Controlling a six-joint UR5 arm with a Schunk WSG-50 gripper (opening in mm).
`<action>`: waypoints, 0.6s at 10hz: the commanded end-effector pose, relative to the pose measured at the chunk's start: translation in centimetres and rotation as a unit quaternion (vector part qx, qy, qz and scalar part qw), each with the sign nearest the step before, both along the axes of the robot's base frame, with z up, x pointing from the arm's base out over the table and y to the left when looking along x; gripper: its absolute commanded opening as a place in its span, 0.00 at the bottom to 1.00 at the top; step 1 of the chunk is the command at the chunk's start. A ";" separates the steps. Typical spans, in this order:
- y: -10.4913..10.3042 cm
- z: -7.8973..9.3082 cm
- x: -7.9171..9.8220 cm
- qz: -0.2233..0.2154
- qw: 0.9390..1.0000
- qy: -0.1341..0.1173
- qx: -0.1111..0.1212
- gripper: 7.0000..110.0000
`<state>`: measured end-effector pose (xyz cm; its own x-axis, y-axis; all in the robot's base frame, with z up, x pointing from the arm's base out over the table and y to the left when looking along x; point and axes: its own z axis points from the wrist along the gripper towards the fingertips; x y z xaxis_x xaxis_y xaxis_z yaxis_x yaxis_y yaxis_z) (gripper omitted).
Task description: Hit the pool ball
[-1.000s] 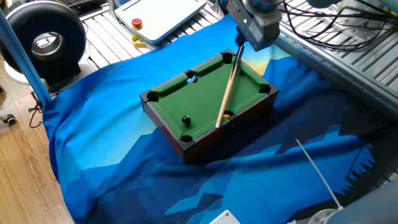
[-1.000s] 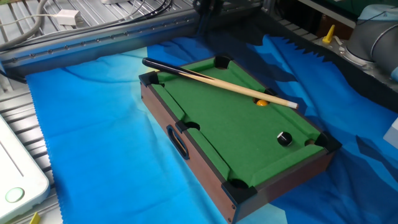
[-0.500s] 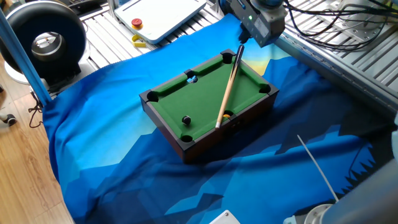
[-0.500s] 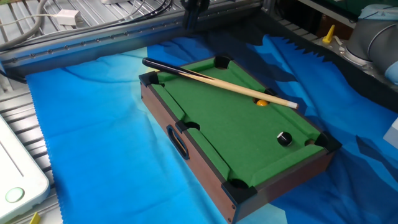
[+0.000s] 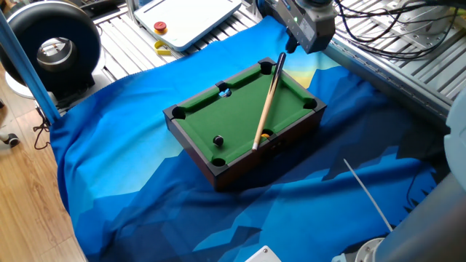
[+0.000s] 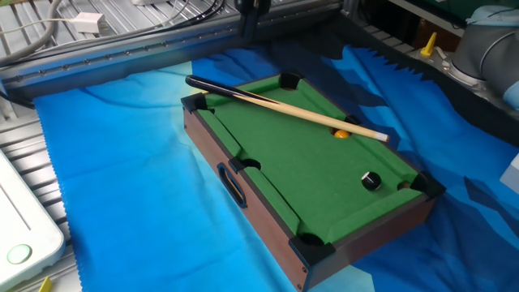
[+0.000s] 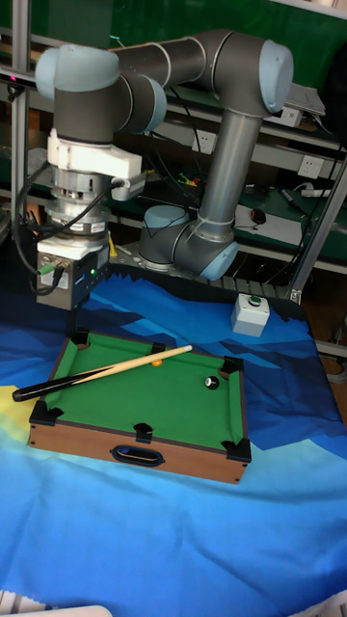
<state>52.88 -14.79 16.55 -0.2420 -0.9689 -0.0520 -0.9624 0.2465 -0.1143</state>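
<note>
The pool ball [image 5: 218,140], tiny and glossy black, rests on the green felt of the miniature pool table [image 5: 198,114] near a corner pocket; it also shows in the other views [image 6: 371,180] [image 7: 210,384]. A wooden cue [image 5: 266,102] lies loose across the table, its dark butt overhanging the far rail. An orange ball [image 5: 266,135] touches the cue's tip end. My gripper [image 5: 295,42] hangs above and beyond the cue's butt, apart from it [image 7: 66,289]. Its fingers are too hidden to read.
Blue cloth [image 5: 131,189] covers the bench. A white device with a red button [image 5: 160,28] and a black round unit [image 5: 51,47] stand at the back left. A small white box [image 7: 251,313] sits in front of the table.
</note>
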 end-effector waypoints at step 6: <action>-0.3 0.6 -1.9 0.024 0.999 0.037 -0.007 0.00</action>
<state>51.42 -15.50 17.00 -0.2117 -0.9773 -0.0072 -0.9752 0.2117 -0.0638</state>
